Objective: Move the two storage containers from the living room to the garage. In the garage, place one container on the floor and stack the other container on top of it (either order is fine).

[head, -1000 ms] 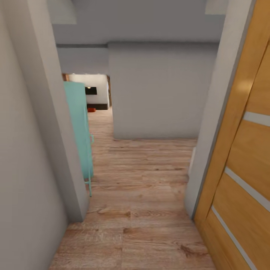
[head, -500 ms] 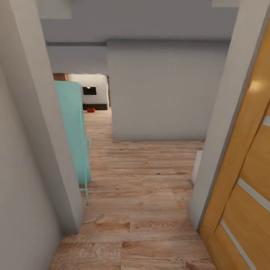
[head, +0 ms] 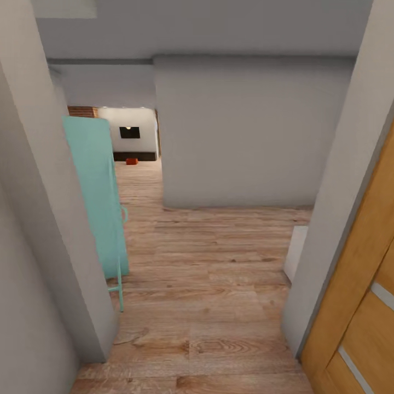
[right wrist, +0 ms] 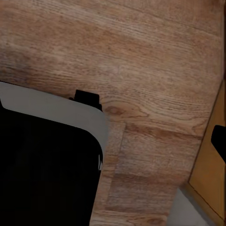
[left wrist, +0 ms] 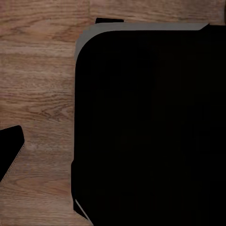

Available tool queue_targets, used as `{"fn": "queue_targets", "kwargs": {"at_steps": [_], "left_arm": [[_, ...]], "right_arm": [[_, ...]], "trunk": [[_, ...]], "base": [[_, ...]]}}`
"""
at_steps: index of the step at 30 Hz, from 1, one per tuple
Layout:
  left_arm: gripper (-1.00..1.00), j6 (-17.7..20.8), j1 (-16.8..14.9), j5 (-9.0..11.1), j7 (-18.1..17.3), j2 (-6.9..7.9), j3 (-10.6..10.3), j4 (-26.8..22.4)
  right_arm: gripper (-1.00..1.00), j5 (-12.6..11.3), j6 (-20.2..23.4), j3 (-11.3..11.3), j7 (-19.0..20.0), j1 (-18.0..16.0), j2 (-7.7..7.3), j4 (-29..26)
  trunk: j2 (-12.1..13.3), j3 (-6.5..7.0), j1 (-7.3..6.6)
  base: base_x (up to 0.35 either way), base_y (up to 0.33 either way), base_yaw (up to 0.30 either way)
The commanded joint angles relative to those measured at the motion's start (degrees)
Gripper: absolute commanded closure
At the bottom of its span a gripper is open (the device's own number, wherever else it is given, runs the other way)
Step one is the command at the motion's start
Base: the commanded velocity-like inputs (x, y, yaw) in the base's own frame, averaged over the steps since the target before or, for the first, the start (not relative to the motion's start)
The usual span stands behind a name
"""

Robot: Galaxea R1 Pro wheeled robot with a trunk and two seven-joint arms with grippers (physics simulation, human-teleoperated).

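Looking down a hallway w/ light wood plank floor (head: 213, 284), grey walls either side. Teal freestanding panel at left-centre of frame, wooden door (head: 355, 306) at lower right edge. Showing far room through opening at upper left: black TV (head: 129, 132) on pale wall, dark low cabinet (head: 135, 156) under it, prob. the living room. Spotting one small orange-red blob (head: 131, 161) on floor just in front of cabinet, likely a storage container; too small to confirm shape, second one not made out.

Wrist views pointing at plank floor w/ dark robot body (left wrist: 150, 127) blocking much; pincers' state: can't tell for either.

Judging handling: thin-walled bin, prob. light and fairly stiff, maybe flexing at rim, smooth sides slippery. Suggesting grabbing by rim on a long wall, or both arms on opposite walls, keeping level.
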Motion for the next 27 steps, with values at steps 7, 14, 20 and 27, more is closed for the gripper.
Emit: {"fn": "queue_targets", "kwargs": {"at_steps": [7, 14, 20, 27], "left_arm": [[-1.00, -0.18, -0.02, 0.32, 0.02, 0.00, 0.03, 0.01], [-1.00, -0.23, -0.02, 0.32, 0.02, 0.08, 0.03, 0.01], [-1.00, -0.23, -0.02, 0.32, 0.02, 0.08, 0.03, 0.01], [-1.00, -0.23, -0.02, 0.32, 0.02, 0.09, 0.03, 0.01]], "right_arm": [[-1.00, -0.49, -0.32, 0.48, -0.01, -0.05, 0.06, 0.17], [-1.00, -0.49, -0.47, 0.48, 0.31, -0.05, 0.15, 0.20], [-1.00, -0.55, -2.54, 0.48, 1.76, 0.75, -0.02, 0.23], [-1.00, -0.63, -3.24, 0.48, 1.99, 1.14, 0.05, 0.23]], "trunk": [[-0.02, -0.06, 0.03], [-0.02, -0.06, 0.03], [-0.02, -0.06, 0.03], [-0.02, -0.06, 0.03]], "base": [[0.322, 0.000, 0.000], [0.322, 0.000, 0.000], [0.322, 0.000, 0.000], [0.322, 0.000, 0.000]]}}
